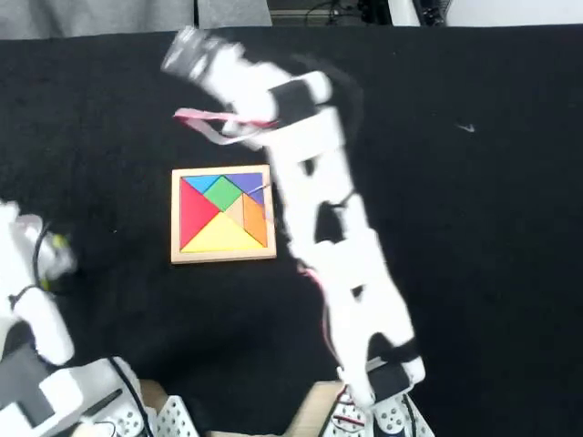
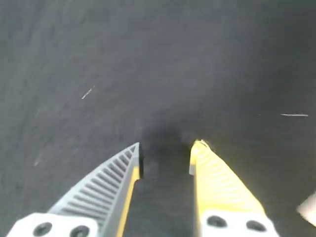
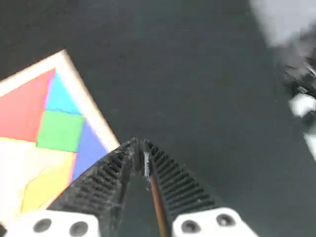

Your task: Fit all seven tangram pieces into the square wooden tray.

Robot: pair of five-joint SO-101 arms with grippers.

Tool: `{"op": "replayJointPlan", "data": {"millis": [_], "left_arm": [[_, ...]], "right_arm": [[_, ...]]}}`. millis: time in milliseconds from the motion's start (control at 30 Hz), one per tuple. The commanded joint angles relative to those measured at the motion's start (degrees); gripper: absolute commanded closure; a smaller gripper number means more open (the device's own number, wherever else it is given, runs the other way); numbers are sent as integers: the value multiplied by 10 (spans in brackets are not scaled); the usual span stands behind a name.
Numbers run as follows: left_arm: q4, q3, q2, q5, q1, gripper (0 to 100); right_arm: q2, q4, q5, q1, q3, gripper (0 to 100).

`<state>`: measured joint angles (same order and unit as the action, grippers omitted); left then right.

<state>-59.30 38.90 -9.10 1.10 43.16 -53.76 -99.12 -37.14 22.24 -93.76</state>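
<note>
Hovering near the tray (image 1: 223, 257), my right gripper (image 3: 140, 145) closed empty, left gripper (image 2: 165, 150) open; pieces (image 1: 223, 235) look light, stiff, best pinched by their edges.

bench (image 1: 492, 273): black cloth (image 1: 109, 118) over everything under me | far left: grey surface (image 1: 91, 16) beyond its edge | far middle: dark cables (image 1: 332, 11) | far right: white patch (image 1: 515, 11) | light: soft and even across my cloth

Right arm (image 1: 351, 264) runs diagonally up frame centre, crowding the tray (image 1: 223, 258) at its right edge. Left arm (image 1: 36, 309) sits lower left. Passage: tray's left and bottom sides, frame right.
</note>
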Motion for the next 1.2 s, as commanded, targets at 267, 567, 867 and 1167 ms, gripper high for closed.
{"op": "replayJointPlan", "data": {"millis": [267,567,867,1167], "left_arm": [[-25,-428,-11,-3,-259,820],[-112,-513,-180,-4,-304,820],[-110,-438,-437,-4,-306,816],[-107,-258,-680,-4,-309,815]], "right_arm": [[193,-23,259,-207,-16,988],[435,-21,272,-218,160,988],[749,-17,245,-150,500,988],[967,13,248,-127,739,987]]}}
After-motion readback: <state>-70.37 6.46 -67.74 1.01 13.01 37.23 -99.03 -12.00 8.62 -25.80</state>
